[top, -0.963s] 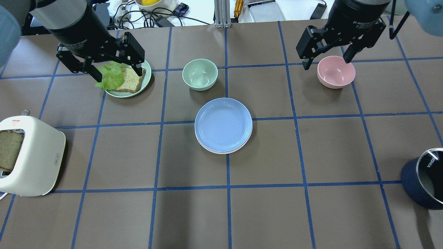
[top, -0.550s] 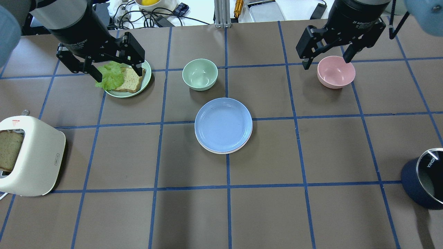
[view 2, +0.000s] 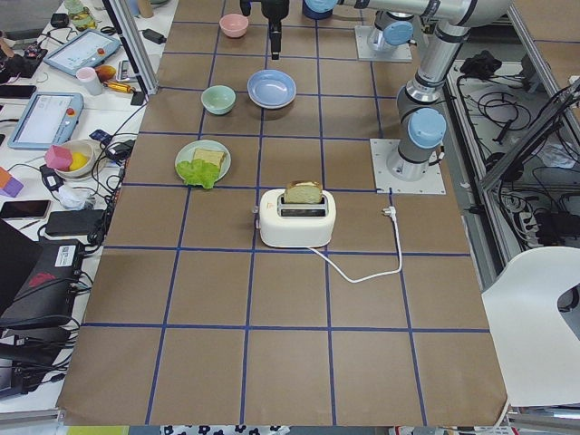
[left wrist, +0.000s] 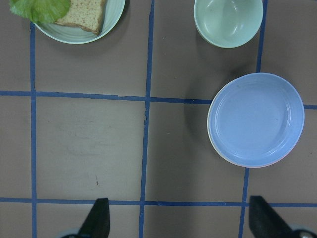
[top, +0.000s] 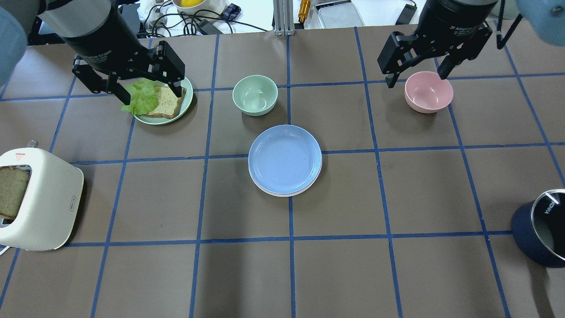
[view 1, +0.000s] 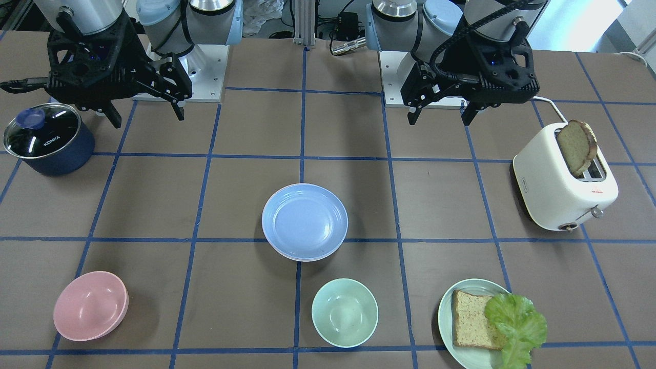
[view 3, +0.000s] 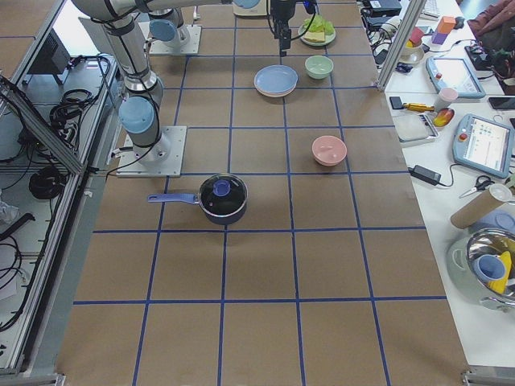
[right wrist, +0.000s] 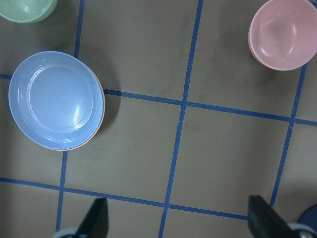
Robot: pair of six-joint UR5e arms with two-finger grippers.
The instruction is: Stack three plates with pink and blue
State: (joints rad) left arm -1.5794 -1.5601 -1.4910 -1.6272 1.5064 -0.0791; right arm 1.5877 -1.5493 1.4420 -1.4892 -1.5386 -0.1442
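- Blue plate point(top: 284, 159) sits mid table point(top: 397, 198), on top of the stack.
- Lower plates point(top: 282, 194) show only as a thin pale edge under it. Prob. pink and white, but hard to tell.
- L gripper point(top: 148, 92): fingers wide apart, holds nothing, up high.
- R gripper point(top: 416, 79): fingers wide apart too, holds nothing, up high.
- Both are well apart from the stack.
- Mint bowl point(top: 255, 95) is near the stack.
- Pink bowl point(top: 428, 92) is off to the robot's right.
- Green plate point(top: 164, 121) w/ bread point(top: 167, 102) and lettuce point(top: 141, 97) is off to its left.
- Toaster point(top: 42, 198) and pot point(top: 540, 234) sit at the table ends.
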